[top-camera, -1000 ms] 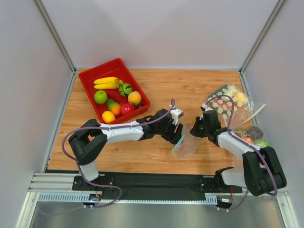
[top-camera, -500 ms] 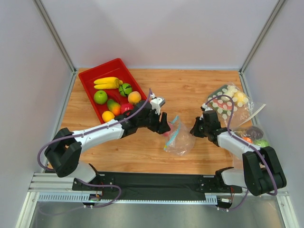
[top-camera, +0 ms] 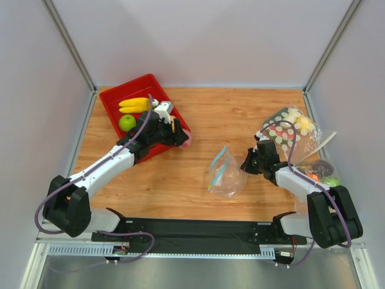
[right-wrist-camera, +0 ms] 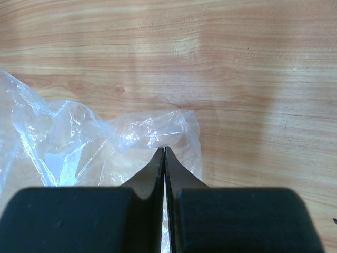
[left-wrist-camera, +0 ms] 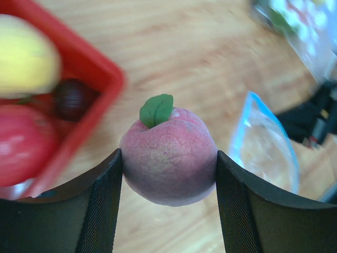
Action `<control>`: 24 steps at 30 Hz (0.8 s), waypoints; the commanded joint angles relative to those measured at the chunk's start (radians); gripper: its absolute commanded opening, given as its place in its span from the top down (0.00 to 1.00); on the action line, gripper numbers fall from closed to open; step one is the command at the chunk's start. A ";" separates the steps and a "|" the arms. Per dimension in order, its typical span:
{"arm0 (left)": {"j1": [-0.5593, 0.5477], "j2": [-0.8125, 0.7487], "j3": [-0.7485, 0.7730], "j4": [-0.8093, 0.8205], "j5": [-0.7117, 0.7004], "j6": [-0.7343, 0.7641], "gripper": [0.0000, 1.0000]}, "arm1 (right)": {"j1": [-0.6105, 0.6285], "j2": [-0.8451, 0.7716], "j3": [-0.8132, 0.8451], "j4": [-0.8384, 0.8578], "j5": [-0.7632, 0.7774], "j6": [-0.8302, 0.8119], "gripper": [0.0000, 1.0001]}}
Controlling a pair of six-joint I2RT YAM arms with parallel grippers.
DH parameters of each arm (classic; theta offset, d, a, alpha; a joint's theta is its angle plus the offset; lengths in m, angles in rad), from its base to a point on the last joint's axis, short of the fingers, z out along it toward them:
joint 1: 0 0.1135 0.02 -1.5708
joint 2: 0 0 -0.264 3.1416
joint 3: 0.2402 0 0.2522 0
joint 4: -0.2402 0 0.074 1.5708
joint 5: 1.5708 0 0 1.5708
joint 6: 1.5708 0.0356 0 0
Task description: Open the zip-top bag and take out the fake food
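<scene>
Above the table, on the top external camera, I saw the left gripper [top-camera: 182,138] closed on the pink-red peach [top-camera: 188,141]. It held the fruit just off the right corner of the red tray [top-camera: 123,87], over bare wood. Bananas [top-camera: 135,105] and a green apple [top-camera: 127,123] lay inside the tray. The zip-top bag [top-camera: 228,179] lay slumped on the wood well to the right of the tray, with its blue zip strip [top-camera: 216,166] on the side facing the tray. The right gripper [top-camera: 245,166] sat at the bag's edge farthest from the tray, touching the film. Farther right again, a crinkly bag with white discs [top-camera: 287,129] lay near the wall.

On the left wrist camera, the two black fingers [left-wrist-camera: 100,211] pressed against both flanks of the peach, the jaws parted only as wide as the fruit. A green leaf [left-wrist-camera: 156,109] sat on top of it. The tray's corner showed up and to the left of the peach, blurred, with a dark round fruit [left-wrist-camera: 71,100], a yellow fruit [left-wrist-camera: 23,63] and a red one [left-wrist-camera: 21,142] inside. The bag lay on the side of the peach away from the tray, and its blue-edged mouth looked parted.

On the right wrist camera, the fingers [right-wrist-camera: 147,179] were pressed together with no gap that I could make out. Their tips were nipped onto a crumpled fold of the bag's clear film, flat on the wood.
</scene>
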 commanded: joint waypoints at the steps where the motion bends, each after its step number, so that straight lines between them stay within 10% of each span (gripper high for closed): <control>1: 0.122 -0.018 0.031 -0.029 -0.033 0.016 0.58 | 0.002 0.005 -0.011 0.012 0.010 0.004 1.00; 24: 0.380 0.431 0.358 -0.086 -0.299 0.103 0.46 | 0.002 0.010 -0.013 0.021 -0.005 0.003 1.00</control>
